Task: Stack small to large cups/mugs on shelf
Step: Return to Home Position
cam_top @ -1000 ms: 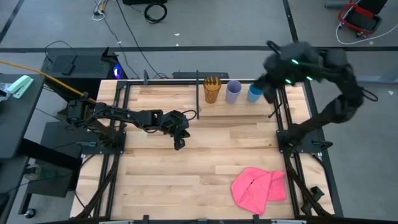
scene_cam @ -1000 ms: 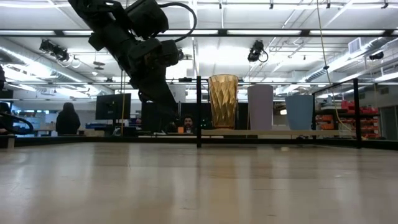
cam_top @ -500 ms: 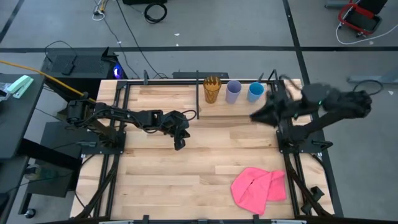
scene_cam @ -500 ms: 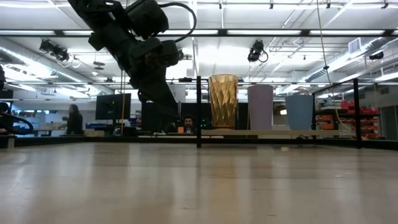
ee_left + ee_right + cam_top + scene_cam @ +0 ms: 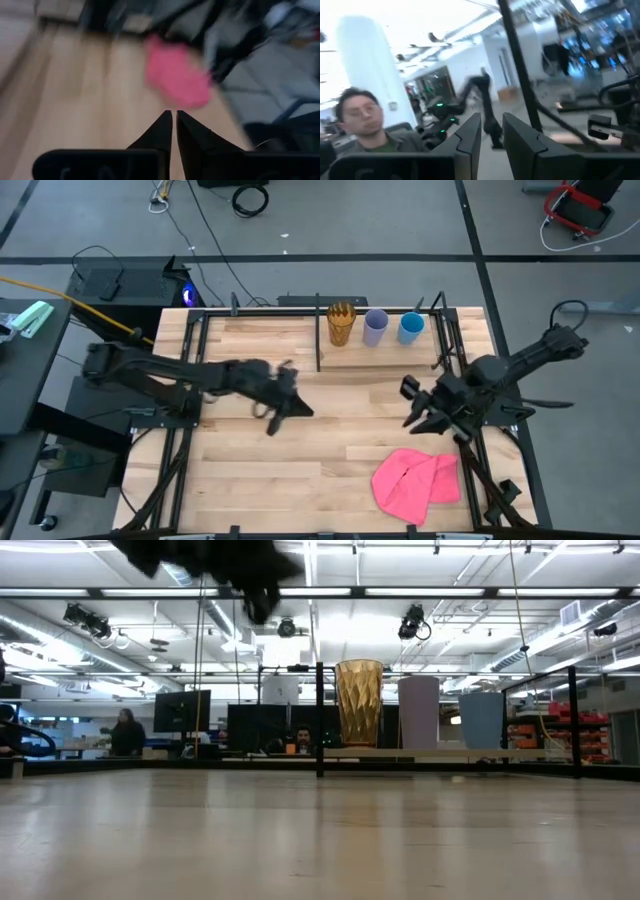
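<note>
**A:** Butcher-block surface [image 5: 300,470] has a pink cloth [image 5: 415,477] at lower right of the high view. Where are the cups?

**B:** On the shelf [image 5: 400,356], upper centre. Left to right: amber ribbed tumbler [image 5: 341,325], lavender cup [image 5: 375,327], blue cup [image 5: 410,328]. They stand side by side with gaps, not nested.

**A:** Orientation?

**B:** All upright on their bases, mouths up, long axes vertical. Height drops toward frame right, so small-to-large reads right to left. I'd judge the ordering done.

**A:** Arms?

**B:** Mid-left over the surface is the left end effector [image 5: 288,406], fingers together, nothing held. Right of centre, below the shelf in frame, is the right end effector [image 5: 410,404], fingers apart, empty. Both are well clear of the shelf, so nothing knocks the row.
</note>
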